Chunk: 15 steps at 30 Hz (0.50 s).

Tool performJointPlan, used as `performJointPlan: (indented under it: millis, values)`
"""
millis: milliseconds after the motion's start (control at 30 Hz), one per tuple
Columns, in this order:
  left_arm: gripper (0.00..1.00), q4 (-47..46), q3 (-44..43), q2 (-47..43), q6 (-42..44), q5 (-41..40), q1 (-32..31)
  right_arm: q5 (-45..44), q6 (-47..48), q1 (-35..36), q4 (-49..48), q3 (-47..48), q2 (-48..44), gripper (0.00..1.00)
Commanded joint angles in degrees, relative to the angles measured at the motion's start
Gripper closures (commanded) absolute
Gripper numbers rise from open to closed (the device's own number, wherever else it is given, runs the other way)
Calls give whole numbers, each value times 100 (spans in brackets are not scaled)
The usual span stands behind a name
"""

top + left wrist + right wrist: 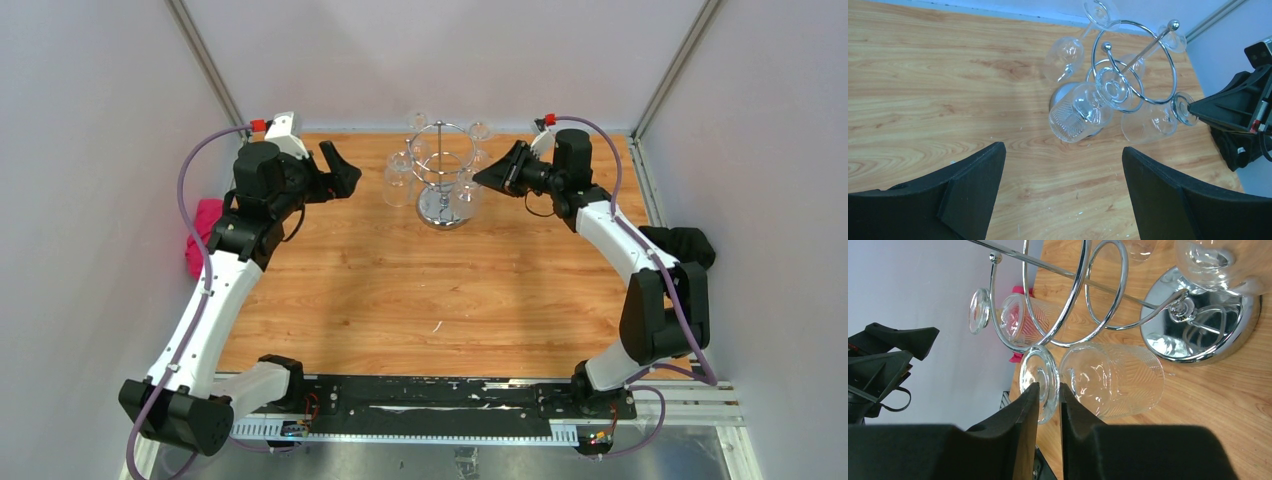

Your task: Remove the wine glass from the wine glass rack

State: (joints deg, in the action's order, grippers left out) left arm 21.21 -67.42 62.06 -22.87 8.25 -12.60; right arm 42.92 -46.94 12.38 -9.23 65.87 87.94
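The wine glass [1113, 380], hung bowl-down on a loop of the wine glass rack [1168, 340] just ahead of the right gripper [1049, 390], has its foot pinched between those fingers, so the pull should probably run straight out along the loop, while the left gripper [1063, 150] hovers spread.

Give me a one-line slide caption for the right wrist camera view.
Right end effector pinches the foot of a hanging wine glass on the chrome wine glass rack.
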Motion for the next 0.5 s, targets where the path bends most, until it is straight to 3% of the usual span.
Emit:
performJointPlan:
  millis: [0, 167, 467]
  values:
    - [8, -69, 36, -120, 83, -74, -14, 30, -18, 69, -8, 141, -206, 73]
    - [8, -49, 29, -140, 90, -82, -14, 59, -83, 65, -2, 138, -228, 64]
    - [8, -36, 23, -173, 96, -89, -14, -16, -59, 2, 155, 78, -415, 64]
